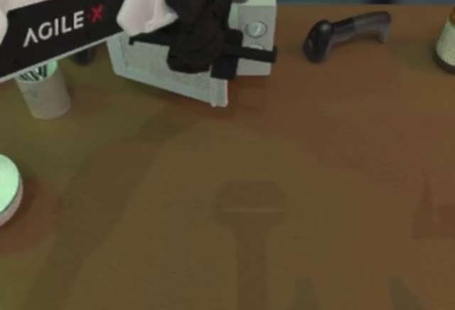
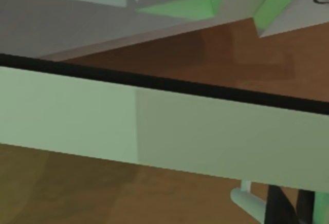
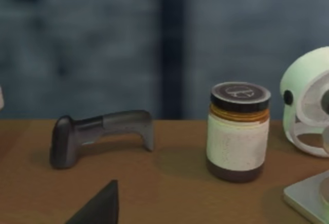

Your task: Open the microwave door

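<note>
Microwave: pale white-green box at the far edge of the table, left of centre, largely covered by the left arm; one round grey knob visible on its narrow right-hand panel. Microwave door: pale panel with grey speckled mesh window, swung partly out from the front, its free edge angled toward the near right. Left tool: black, set down over the door's upper edge in front of the oven; whether it is wide, narrow or gripping the door cannot be told. Left wrist view: filled by a pale green band with a black edge, brown table beyond it. Right tool: not seen in the top view; only a dark tip shows in the right wrist view, spread not discernible. Barcode scanner: dark grey, lying on the table to the right of the microwave, apart from it. Jar: dark lid, pale label, upright at the far right edge. Cup: pale cylinder standing left of the microwave. Round pale green object: at the left edge, cut off by the frame.
</note>
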